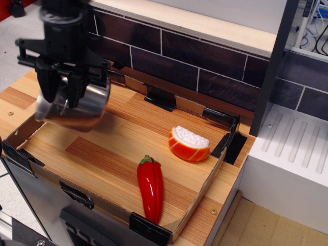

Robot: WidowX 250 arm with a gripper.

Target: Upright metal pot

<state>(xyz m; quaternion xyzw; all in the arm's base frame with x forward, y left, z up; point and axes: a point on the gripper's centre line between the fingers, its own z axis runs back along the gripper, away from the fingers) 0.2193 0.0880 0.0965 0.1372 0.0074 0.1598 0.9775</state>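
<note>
The metal pot (77, 105) is seen at the far left of the wooden tray (169, 169), lifted clear of the board and held in the gripper (72, 84). The gripper is closed on the pot from above; one finger appears to pass inside the mouth and the other outside the wall, though the exact contact is blurred and cannot be confirmed. The pot's outline is smeared, so its tilt is read only roughly. The pot lies directly below the gripper, hanging from it.

The relation that matters is noted: the pot's long axis runs closer to level, mouth facing left, with the base pointing to the right. The pot seems to hover above the tray floor near the left cardboard edge (20, 134); no contact with the floor is evident, but the gap cannot be judged with confidence.

Judgement: the righting is not yet done. What seems left is turning the pot upright, lowering it until the base sits flat, then letting go. Any remaining lean should be taken out before release, otherwise the pot may rock or tip back.

A red pepper (150, 187) is recorded at the front of the tray and an orange-and-white food piece (188, 143) toward the right, both well apart from the pot and clear of the expected set-down spot.
</note>
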